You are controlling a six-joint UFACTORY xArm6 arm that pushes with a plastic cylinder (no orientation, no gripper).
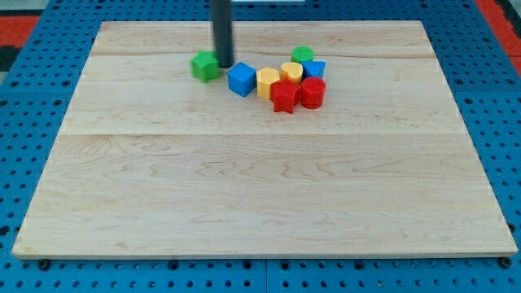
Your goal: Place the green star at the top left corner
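The green star (205,65) lies on the wooden board (260,179) near the view's top, left of centre. My tip (223,64) stands right against the star's right side, between the star and a blue cube (241,79). The rod rises straight up out of the view's top. The board's top left corner (104,26) is well to the left of and above the star.
A cluster sits right of the tip: the blue cube, a yellow block (268,82), a second yellow block (291,72), a red star (284,96), a red cylinder (313,92), a green round block (303,55) and a second blue block (314,69).
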